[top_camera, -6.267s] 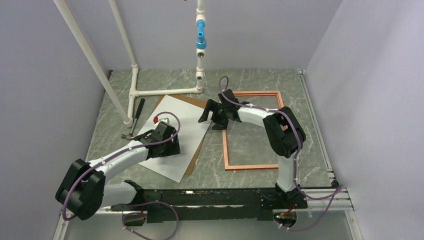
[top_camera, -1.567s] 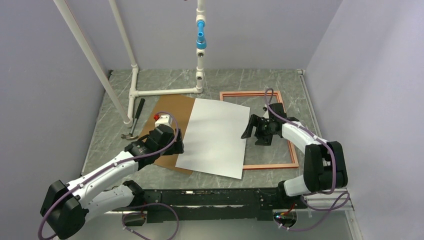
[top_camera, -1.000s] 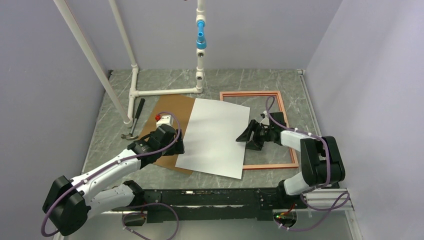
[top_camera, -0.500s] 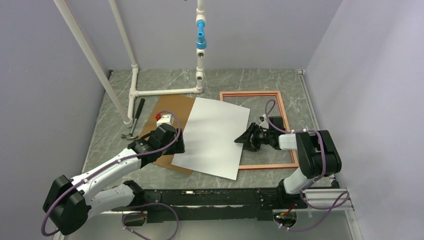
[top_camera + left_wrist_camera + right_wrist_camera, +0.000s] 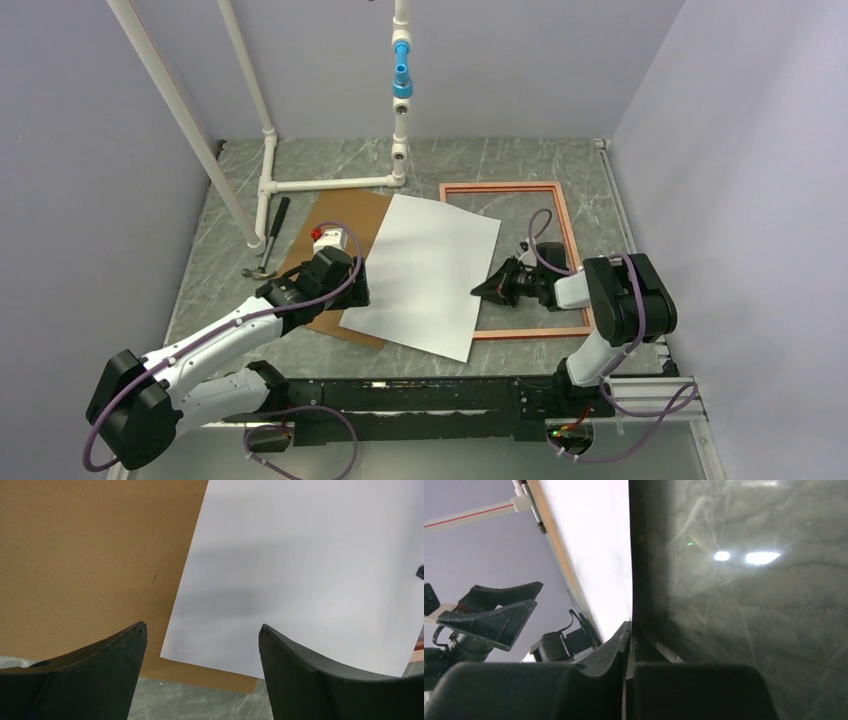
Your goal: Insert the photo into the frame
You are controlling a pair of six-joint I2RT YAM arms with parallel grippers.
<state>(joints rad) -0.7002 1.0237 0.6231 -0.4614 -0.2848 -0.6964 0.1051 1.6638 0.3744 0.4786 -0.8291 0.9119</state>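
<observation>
1. A grey marbled table (image 5: 500, 160) is seen, with everything flat laid on it.
2. The photo (image 5: 425, 270), a thin rectangular sheet, is laid white face up between the arms. Its left part is spread over a board, and its right edge is laid across the frame's left rail.
3. The frame (image 5: 500, 187), thin-bordered and orange-wood in colour, is laid flat on the right.
4. A plain matte brown board (image 5: 345, 215) is partly covered by the photo.
5. The right gripper (image 5: 629, 627) is clamped tight on the photo's right edge.
6. The left gripper (image 5: 202, 626) is spread wide above the photo's near left corner and the board. Nothing is held in it.
7. A hammer (image 5: 270, 240) is laid far left.
</observation>
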